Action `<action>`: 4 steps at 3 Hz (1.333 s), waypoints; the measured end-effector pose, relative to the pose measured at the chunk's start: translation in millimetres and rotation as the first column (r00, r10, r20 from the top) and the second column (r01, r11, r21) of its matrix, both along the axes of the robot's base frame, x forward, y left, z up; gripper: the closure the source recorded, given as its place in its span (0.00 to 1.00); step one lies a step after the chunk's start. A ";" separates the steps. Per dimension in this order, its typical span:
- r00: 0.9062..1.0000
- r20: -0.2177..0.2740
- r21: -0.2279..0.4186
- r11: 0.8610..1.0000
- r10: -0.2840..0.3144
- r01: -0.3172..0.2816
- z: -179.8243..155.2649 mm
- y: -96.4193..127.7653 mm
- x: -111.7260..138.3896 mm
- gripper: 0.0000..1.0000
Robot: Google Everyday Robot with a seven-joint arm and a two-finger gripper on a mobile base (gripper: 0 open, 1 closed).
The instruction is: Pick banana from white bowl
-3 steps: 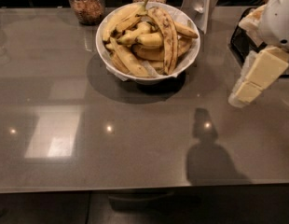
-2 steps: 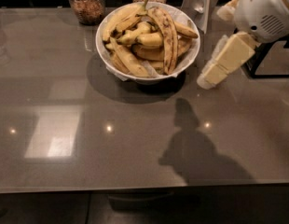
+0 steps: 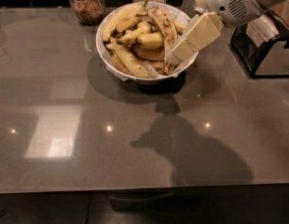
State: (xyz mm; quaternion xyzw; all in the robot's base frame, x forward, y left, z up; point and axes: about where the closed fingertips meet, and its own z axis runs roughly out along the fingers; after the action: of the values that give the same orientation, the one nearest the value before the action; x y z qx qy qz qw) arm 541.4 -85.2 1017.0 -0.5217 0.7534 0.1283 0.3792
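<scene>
Glossy grey tabletop (image 3: 65, 101) with a white bowl (image 3: 140, 80) of bananas.
Gripper (image 3: 177, 55) hangs at the bowl's right rim beside the streaked banana (image 3: 167, 29); it is open.

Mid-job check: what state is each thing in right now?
banana: lying on top of the pile in the bowl, not lifted.
white bowl: upright, full of bananas.
tool: over the bowl's right rim, beside the banana; open.
left jar: upright, behind the bowl.

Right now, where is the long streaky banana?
The banana lies on the pile's right side in the white bowl, with the gripper right beside it.
</scene>
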 end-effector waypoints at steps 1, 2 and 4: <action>0.999 0.036 0.087 0.996 -0.018 0.015 5.1 6.8 14.6 0.00; 0.996 0.089 0.215 0.977 -0.031 0.012 14.0 21.5 43.4 0.00; 0.990 0.120 0.339 0.940 -0.072 0.027 7.0 37.1 91.9 0.23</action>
State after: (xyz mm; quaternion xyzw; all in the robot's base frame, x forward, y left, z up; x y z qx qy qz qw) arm 633.3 -48.2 1024.0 -0.4371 0.7069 0.2113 0.5144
